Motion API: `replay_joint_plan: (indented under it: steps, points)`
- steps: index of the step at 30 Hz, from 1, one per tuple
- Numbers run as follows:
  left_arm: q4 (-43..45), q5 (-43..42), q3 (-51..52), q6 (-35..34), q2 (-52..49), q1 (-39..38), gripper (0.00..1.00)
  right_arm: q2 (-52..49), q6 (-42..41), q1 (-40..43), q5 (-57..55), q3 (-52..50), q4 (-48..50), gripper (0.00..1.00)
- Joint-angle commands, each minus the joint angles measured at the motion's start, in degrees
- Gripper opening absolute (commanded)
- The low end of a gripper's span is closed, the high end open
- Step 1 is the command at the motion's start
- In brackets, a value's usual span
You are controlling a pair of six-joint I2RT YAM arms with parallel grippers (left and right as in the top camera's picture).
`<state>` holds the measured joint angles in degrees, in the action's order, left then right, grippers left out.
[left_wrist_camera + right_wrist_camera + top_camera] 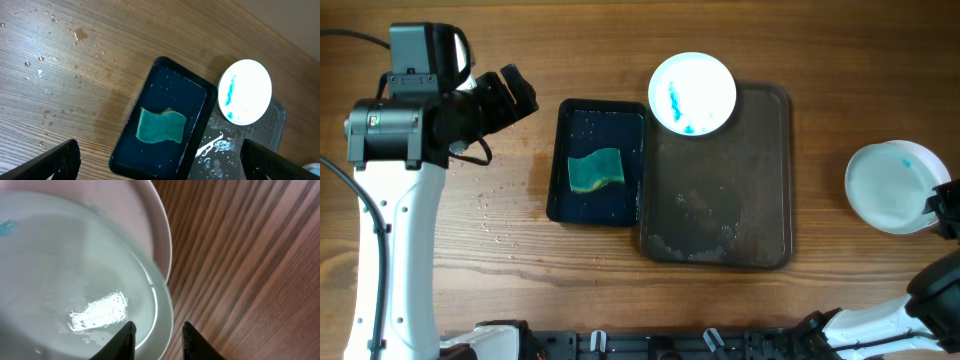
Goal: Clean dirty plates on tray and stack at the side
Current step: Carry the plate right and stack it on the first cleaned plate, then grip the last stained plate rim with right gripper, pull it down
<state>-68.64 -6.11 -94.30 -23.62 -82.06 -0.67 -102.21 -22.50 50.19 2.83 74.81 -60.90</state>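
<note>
One dirty plate (692, 93) was left overhanging the tray (760, 180) rim — easily tipped. The right gripper (155, 336) was spread astride the side plates (892, 187) — a snagged edge was judged likely; the left gripper (160, 162) was spread, empty.

The table (840, 60) is warm brown wood with darker lengthwise grain, speckled with pale water drops near its left side. The large tray (765, 180) is dark brown, blotched with greyish wet patches. The small tray (560, 160) is glossy black and holds a teal-green sponge (595, 171) with a yellowish edge. The plate on the tray (693, 93) is white with bright blue smears. The side plate (892, 186) is pale white-grey with a faint blue tint at its top.
</note>
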Motion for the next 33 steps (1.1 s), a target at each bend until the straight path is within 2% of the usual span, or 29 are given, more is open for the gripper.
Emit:
replay_joint_plan:
  steps: [1,5,7,9,11,12,14,15,17,19,21,26,31,32,33]
  points:
    - [0.0,-0.5,-0.5,0.7,0.3,0.3,1.00,2.5,1.5,-1.8,4.5,-0.4,0.3,0.34]
    - [0.0,-0.5,-0.5,0.7,0.3,0.3,1.00,11.9,8.4,-9.0,13.0,-0.4,2.3,0.38]
    - [0.0,-0.5,-0.5,0.7,0.3,0.3,1.00,16.7,10.7,-14.6,14.3,-0.4,3.3,0.36]
    - [0.0,-0.5,-0.5,0.7,0.3,0.3,1.00,22.1,14.3,-25.4,14.9,-0.4,4.7,0.28]
    - [0.0,-0.5,-0.5,0.7,0.3,0.3,1.00,23.8,16.6,-34.6,15.2,-0.4,6.5,0.27]
    - [0.0,-0.5,-0.5,0.7,0.3,0.3,1.00,23.8,17.5,-39.1,15.2,-0.4,7.8,0.29]
    - [0.0,-0.5,-0.5,0.7,0.3,0.3,1.00,22.4,18.9,-49.9,13.8,-0.4,12.4,0.41]
    - [0.0,-0.5,-0.5,0.7,0.3,0.3,1.00,20.9,19.2,-55.2,10.7,-0.4,15.7,0.52]
    - [0.0,-0.5,-0.5,0.7,0.3,0.3,1.00,16.9,16.6,-61.7,0.6,-0.4,20.9,0.57]
    - [0.0,-0.5,-0.5,0.7,0.3,0.3,1.00,12.2,12.3,-63.6,-3.4,-0.4,24.7,0.58]
    - [0.0,-0.5,-0.5,0.7,0.3,0.3,1.00,3.8,8.3,-62.2,-2.3,-0.4,29.8,0.60]
    - [0.0,-0.5,-0.5,0.7,0.3,0.3,1.00,-8.9,6.3,-57.5,14.4,1.4,44.3,0.67]
    - [0.0,-0.5,-0.5,0.7,0.3,0.3,1.00,-15.4,5.6,-56.1,7.8,2.0,48.7,0.66]
    - [0.0,-0.5,-0.5,0.7,0.3,0.3,1.00,-16.5,5.9,-56.0,7.9,2.0,48.9,0.63]
    - [0.0,-0.5,-0.5,0.7,0.3,0.3,1.00,-17.0,5.8,-56.1,7.9,2.0,48.8,0.55]
